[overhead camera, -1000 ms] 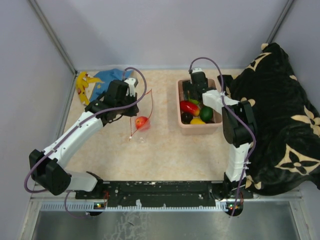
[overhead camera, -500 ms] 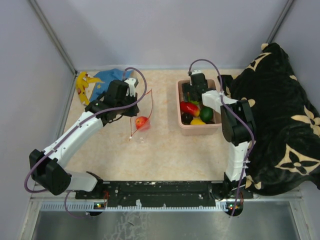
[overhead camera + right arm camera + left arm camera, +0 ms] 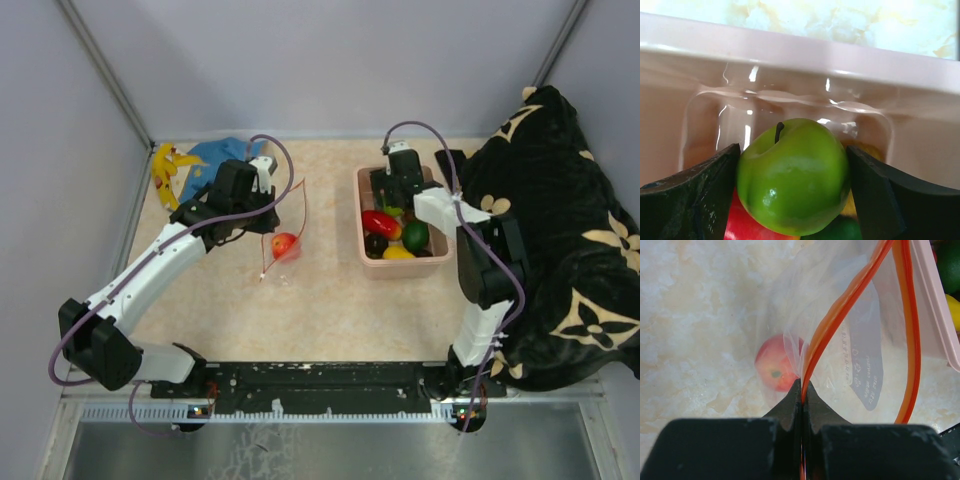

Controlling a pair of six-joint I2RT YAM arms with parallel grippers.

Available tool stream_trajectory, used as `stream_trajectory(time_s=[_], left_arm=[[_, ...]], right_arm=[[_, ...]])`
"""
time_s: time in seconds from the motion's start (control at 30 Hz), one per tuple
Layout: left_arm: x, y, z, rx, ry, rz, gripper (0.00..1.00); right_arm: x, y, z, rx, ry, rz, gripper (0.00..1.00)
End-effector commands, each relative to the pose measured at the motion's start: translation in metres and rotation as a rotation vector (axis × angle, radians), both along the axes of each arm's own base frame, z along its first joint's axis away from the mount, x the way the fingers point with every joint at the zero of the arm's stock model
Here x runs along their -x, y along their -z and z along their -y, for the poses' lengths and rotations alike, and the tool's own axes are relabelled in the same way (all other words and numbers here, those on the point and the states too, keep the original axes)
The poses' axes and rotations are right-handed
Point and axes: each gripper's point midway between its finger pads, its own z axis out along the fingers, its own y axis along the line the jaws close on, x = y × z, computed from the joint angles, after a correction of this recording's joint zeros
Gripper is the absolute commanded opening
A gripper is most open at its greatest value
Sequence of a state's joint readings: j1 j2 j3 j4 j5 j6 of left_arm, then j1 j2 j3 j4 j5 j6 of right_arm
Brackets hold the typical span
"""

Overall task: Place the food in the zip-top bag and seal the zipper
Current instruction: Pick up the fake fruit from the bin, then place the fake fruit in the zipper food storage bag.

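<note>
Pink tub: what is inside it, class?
Red fruit, green fruit, black fruit, yellow fruit, and the right gripper gripping a green apple. Anything beneath them is covered.

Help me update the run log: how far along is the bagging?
Done: one red fruit sits inside the zip-top bag, whose zipper the left tool pinches, with the mouth open. In hand: the right tool grips a green fruit, not yet lifted from the pink tub. Left: that fruit, the other fruits in the tub, then sealing the zipper.
</note>
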State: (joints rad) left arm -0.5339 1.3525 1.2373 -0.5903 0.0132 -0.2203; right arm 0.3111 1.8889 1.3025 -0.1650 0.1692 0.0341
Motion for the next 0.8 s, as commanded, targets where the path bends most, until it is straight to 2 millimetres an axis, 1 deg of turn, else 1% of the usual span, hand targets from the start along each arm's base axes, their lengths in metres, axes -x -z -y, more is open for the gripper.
stream_trajectory(time_s=[0.0,0.07,0.1,0.13,0.27,0.4,0.63,0.77], left_arm=[[0.0,-0.005,0.003,0.032,0.011,0.005,0.0],[0.001,-0.005,0.004,0.036,0.013,0.005,0.0],[0.001,-0.006,0.005,0.039,0.016,0.005,0.0],[0.002,-0.005,0.005,0.04,0.018,0.003,0.0],[0.003,-0.007,0.007,0.051,0.028,0.004,0.0],[0.003,-0.007,0.009,0.055,0.034,0.002,0.0],[0.006,-0.007,0.015,0.079,0.059,-0.014,0.0],[0.007,-0.006,0.015,0.082,0.06,-0.018,0.0]], right_arm=[[0.005,-0.07,-0.001,-0.05,-0.011,0.151,0.52],[0.012,-0.082,-0.001,-0.06,-0.014,0.17,0.51],[0.015,-0.084,-0.002,-0.06,-0.018,0.169,0.51],[0.02,-0.098,-0.003,-0.069,-0.022,0.197,0.51],[0.038,-0.121,-0.008,-0.086,-0.036,0.241,0.5],[0.059,-0.154,-0.012,-0.085,-0.04,0.305,0.5],[0.102,-0.223,-0.052,-0.194,-0.16,0.448,0.5],[0.122,-0.247,-0.079,-0.285,-0.239,0.496,0.5]])
